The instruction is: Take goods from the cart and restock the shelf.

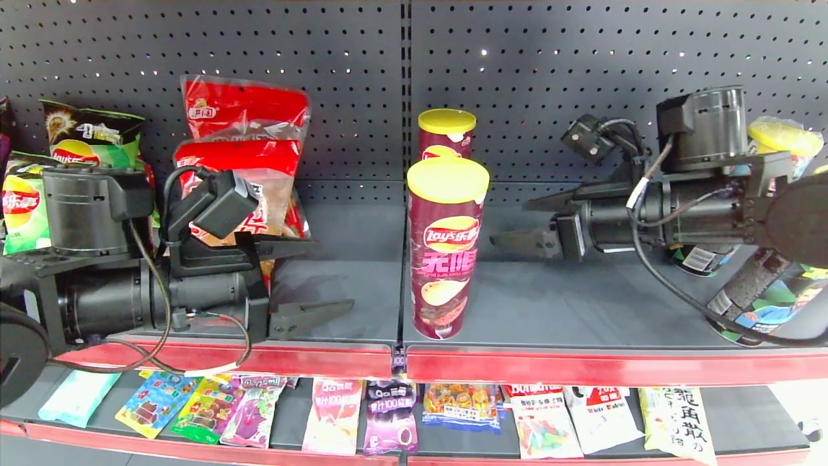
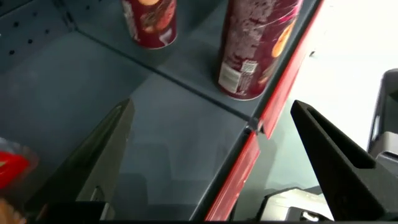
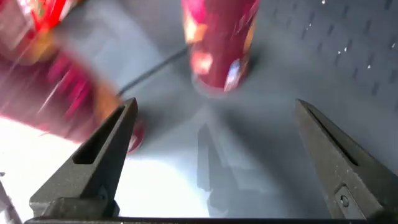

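Observation:
Two maroon chip cans with yellow lids stand upright in the middle of the grey shelf [image 1: 550, 304]. The front can [image 1: 446, 252] is near the red shelf edge and the back can [image 1: 445, 133] is against the pegboard. My left gripper [image 1: 320, 279] is open and holds nothing. It hovers over the shelf's front edge, left of the front can [image 2: 255, 43], pointing toward it. My right gripper [image 1: 521, 223] is open and holds nothing, and it sits to the right of the cans. Beyond my right gripper [image 3: 216, 104] in its wrist view stands a blurred maroon can [image 3: 217, 43].
Red snack bags [image 1: 246, 149] lean on the pegboard behind my left arm, with green chip bags [image 1: 90, 139] at the far left. Cans [image 1: 763, 291] stand on the shelf under my right arm. Candy packets [image 1: 388, 414] line the lower shelf.

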Robot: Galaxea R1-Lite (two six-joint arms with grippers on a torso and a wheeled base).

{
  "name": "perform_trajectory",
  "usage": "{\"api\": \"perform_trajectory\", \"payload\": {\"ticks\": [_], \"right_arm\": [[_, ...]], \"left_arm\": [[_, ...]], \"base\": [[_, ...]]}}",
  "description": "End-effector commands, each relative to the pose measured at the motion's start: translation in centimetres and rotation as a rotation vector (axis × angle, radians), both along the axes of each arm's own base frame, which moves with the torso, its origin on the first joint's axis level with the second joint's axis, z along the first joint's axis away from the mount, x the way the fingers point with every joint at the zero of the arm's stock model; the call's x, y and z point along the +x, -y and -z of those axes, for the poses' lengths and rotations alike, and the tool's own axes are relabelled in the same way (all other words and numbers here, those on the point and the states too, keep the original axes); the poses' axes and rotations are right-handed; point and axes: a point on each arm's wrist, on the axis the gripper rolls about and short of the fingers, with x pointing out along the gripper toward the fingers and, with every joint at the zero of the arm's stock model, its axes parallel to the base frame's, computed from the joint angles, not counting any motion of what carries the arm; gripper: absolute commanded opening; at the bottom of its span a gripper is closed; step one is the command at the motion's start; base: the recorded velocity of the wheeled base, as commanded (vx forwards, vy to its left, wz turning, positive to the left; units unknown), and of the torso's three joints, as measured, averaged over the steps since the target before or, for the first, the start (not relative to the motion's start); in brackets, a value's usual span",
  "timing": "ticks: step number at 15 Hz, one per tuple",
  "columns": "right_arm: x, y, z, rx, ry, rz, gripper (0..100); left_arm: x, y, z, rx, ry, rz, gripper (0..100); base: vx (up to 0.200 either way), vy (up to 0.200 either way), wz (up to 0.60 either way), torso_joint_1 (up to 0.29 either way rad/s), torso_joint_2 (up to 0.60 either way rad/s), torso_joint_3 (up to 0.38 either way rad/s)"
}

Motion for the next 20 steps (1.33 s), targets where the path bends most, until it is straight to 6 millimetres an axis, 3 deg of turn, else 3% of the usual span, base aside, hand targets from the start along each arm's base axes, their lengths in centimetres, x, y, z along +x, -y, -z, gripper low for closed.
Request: {"api": "perform_trajectory", "payload": {"ticks": [1, 5, 10, 20], "right_arm": [[-3.1, 1.2, -0.4, -0.001, 0.005, 0.000, 100], [-4.2, 1.6, 1.1, -0.026, -0.044, 0.010, 100], [-2.7, 0.9, 4.3, -0.073, -0.096, 0.054, 100], [-2.7, -2.1, 6.4, -0.103, -0.174, 0.044, 100]], "left_arm": [[-0.1, -0.1, 0.6, 0.015, -0.015, -0.017, 100], [-0.2, 0.1, 1.3, 0.048, -0.029, -0.068, 100], [-0.1, 0.1, 1.3, 0.061, -0.028, -0.109, 100], [-0.1, 0.0, 1.0, 0.065, -0.015, -0.133, 100]], "base": [[0.000, 0.000, 0.00, 0.000, 0.00, 0.000], [0.000, 0.000, 0.00, 0.000, 0.00, 0.000], [0.000, 0.000, 0.00, 0.000, 0.00, 0.000], [0.000, 0.000, 0.00, 0.000, 0.00, 0.000]]}}
